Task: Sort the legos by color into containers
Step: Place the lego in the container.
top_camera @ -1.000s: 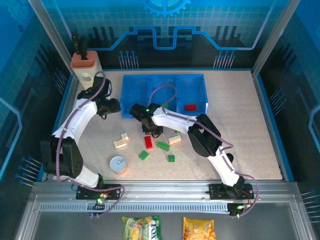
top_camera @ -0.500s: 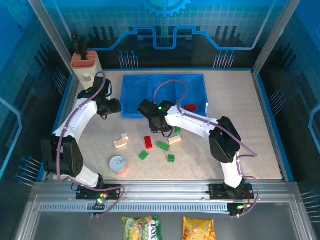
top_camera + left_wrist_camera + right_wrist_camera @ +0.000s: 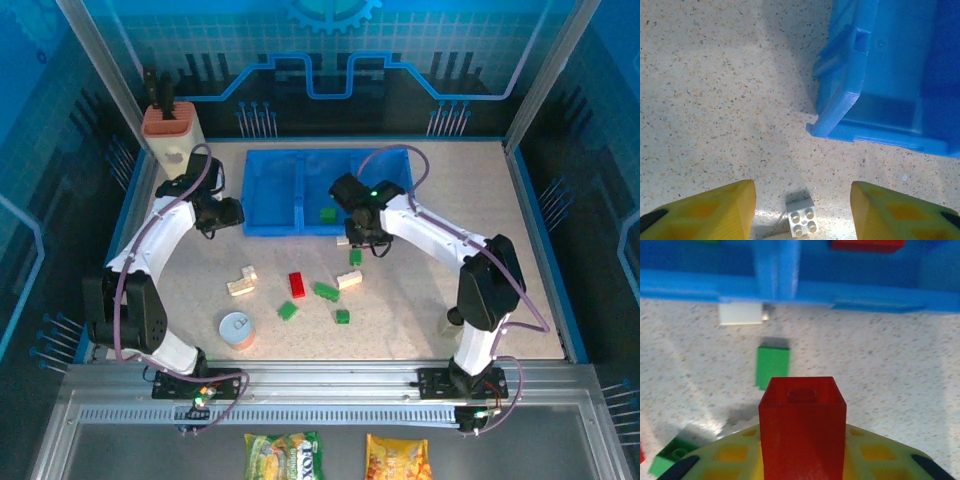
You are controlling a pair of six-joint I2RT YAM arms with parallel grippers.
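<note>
Speckled counter [image 3: 520, 280], right jaws clamped on a red brick [image 3: 802, 425] now up at the blue tray [image 3: 270, 175], drop-off looming; left jaws gape empty.

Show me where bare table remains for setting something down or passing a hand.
Free: the table right of the blue tray, up to the side wall, and the near strip between the can and the right arm's base. The tray's left compartment is bare. Crowded: in front of the tray, where loose legos lie near the right end effector.

Speckled table [image 3: 400, 320], blue tray [image 3: 270, 190], scattered legos [image 3: 297, 285], white-topped can [image 3: 236, 329]
</note>
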